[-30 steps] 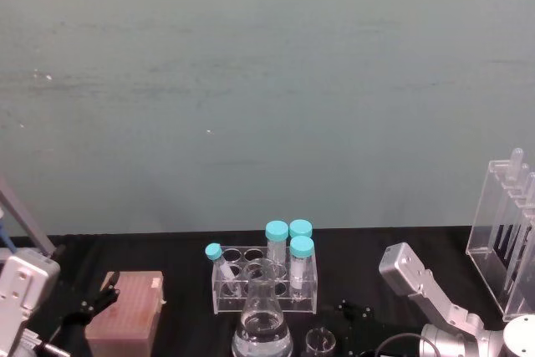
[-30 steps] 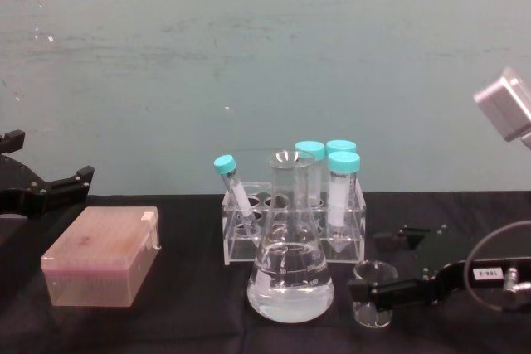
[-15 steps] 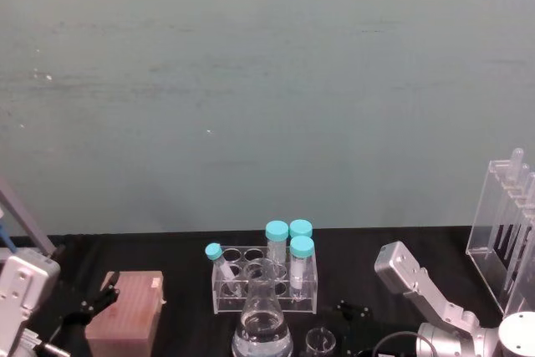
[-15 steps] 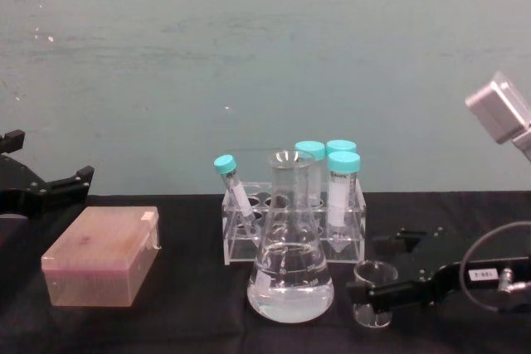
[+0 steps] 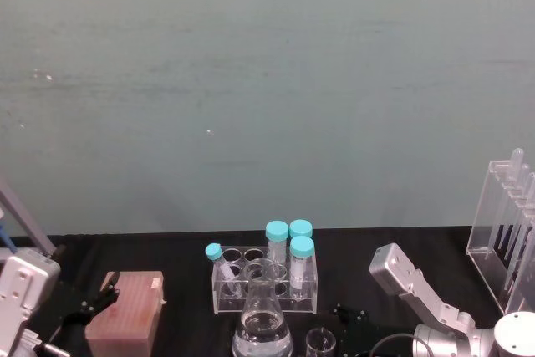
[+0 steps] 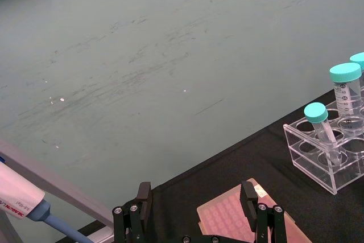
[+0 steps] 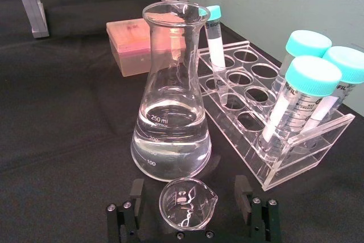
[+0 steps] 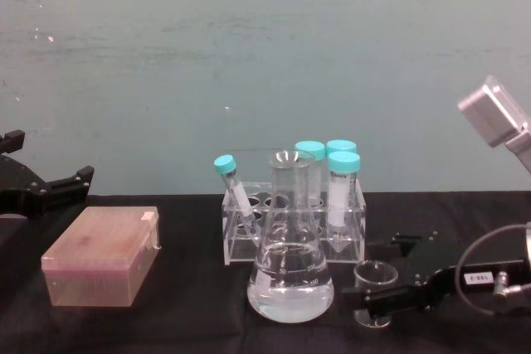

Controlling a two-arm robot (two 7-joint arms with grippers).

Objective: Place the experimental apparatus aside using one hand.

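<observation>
The black two-finger right hand [image 7: 189, 194], spread, straddles the small clear glass beaker [image 8: 375, 273] at the chest view's lower right (nothing gripped yet); lifting it aside remains. The left hand [image 6: 195, 190] idles, spread, at that view's left edge.

A black-covered table [image 8: 191, 325] carries a pink box [image 8: 101, 256] at the robot's left, and a clear tube rack [image 8: 236, 248] with teal-capped tubes [image 8: 343, 181] at the middle. A conical flask [image 8: 290, 279] of clear liquid stands just in front of the rack. A small beaker [image 8: 373, 275] sits just right of the flask, and a tall acrylic stand [image 5: 506, 236] rises at the far right.
</observation>
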